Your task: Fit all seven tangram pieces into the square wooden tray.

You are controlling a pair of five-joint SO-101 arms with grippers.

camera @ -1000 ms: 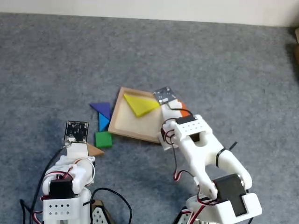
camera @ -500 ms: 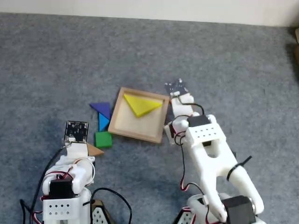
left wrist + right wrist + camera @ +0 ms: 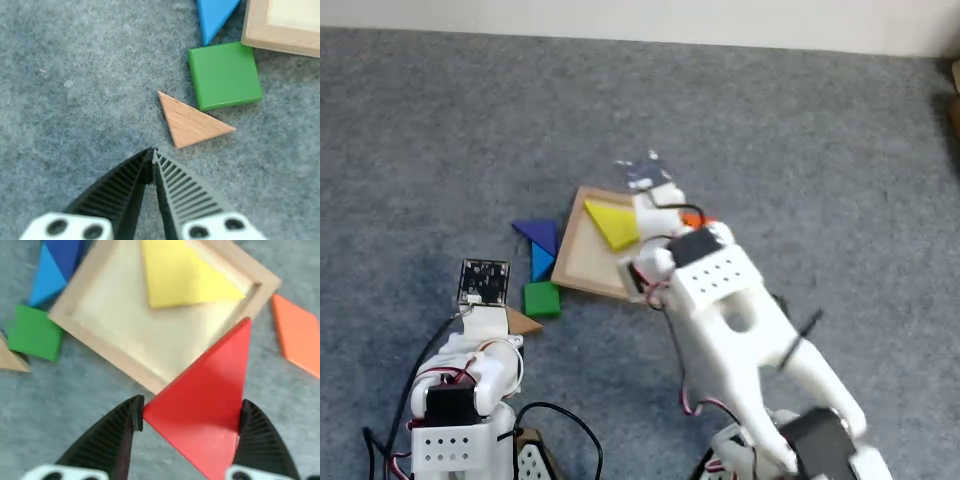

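Near the front edge of the grey surface, toward its left corner, the left fingers [image 3: 125,185] are pressed together with nothing between them, their tips just short of a tan wooden triangle [image 3: 190,122] lying flat. Just past that triangle lies the green square [image 3: 225,75], close to it. Beyond the square, toward the far edge, a light blue triangle [image 3: 540,262] and a dark blue piece [image 3: 537,234] lie together against the left side of the square wooden tray [image 3: 582,255]. The tray sits around the middle of the surface, turned a little askew. A yellow triangle [image 3: 613,222] lies flat inside it, in its far part. The right arm hangs over the tray's right side, and the right fingers [image 3: 115,435] are clamped on a red triangle [image 3: 205,400], one on each edge, holding it over the tray's rim; whether it touches the wood cannot be told. An orange parallelogram [image 3: 693,219] lies on the surface just right of the tray.
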